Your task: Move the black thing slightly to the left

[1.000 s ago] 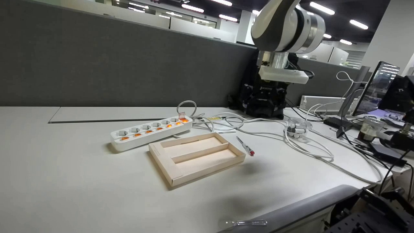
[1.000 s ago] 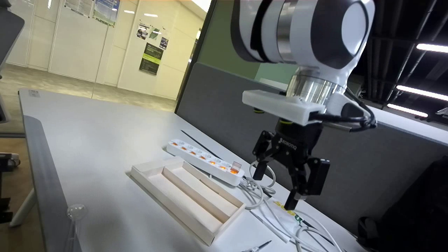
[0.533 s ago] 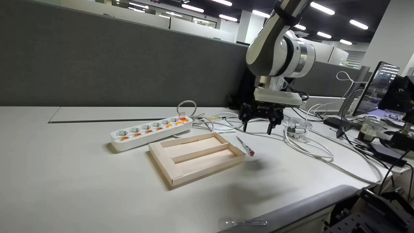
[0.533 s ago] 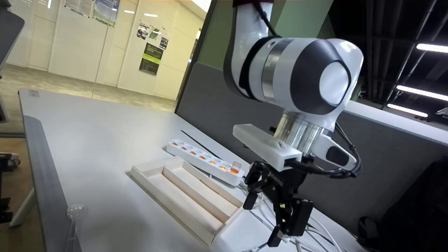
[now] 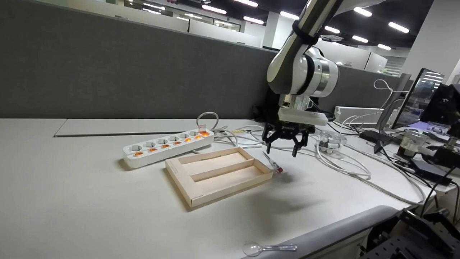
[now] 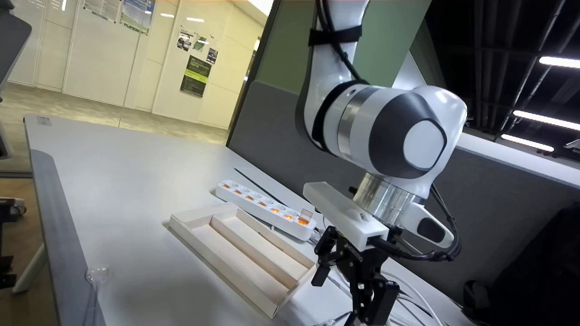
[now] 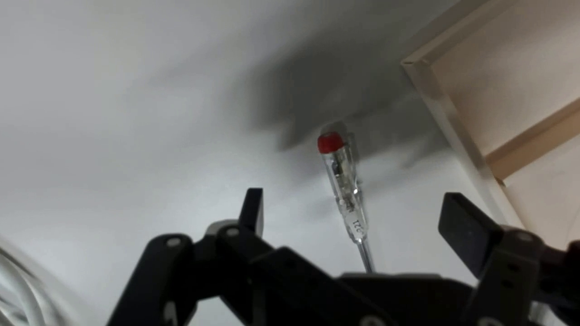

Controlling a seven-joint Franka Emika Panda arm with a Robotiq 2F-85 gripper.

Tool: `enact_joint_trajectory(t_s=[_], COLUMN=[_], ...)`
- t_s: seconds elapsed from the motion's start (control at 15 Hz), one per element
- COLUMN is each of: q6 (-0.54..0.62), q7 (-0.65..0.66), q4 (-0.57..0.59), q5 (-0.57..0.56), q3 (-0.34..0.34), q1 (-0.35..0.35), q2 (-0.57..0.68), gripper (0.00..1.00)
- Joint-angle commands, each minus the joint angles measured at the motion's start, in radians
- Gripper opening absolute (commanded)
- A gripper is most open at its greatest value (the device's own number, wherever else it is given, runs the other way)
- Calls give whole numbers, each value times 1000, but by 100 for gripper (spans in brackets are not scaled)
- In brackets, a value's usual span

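The thing matching the black thing is a small slim screwdriver-like stick with a clear handle, dark inner parts, a red cap and a metal shaft. It lies on the white table beside the right end of the wooden frame. In the wrist view the stick shows between my spread fingers, its shaft end hidden behind the gripper body. My gripper is open and empty, pointing down above the stick. In an exterior view the gripper is near the bottom edge, where only part of the stick shows.
A white power strip with lit orange switches lies behind the frame. White cables run across the table to the right, around a clear container. A clear spoon lies at the front edge. A grey partition stands behind.
My arm and open gripper have come down from high up toward the table and shifted slightly toward the stick. The stick and wooden frame have not moved.
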Motion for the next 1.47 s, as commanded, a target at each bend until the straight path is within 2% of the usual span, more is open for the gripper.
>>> enact_joint_trajectory(t_s=[0.0, 0.4, 0.47, 0.53, 1.27, 1.4], q6=[-14, -13, -11, -11, 3, 12], q7=[-23, -18, -16, -18, -19, -18], q4=[60, 111, 117, 123, 132, 116], q5=[15, 2, 2, 3, 14, 8], q3=[13, 9, 9, 11, 17, 14], q1=[-14, 0, 2, 1, -5, 3], q2=[54, 127, 137, 145, 145, 124], gripper=[100, 100, 75, 74, 7, 7])
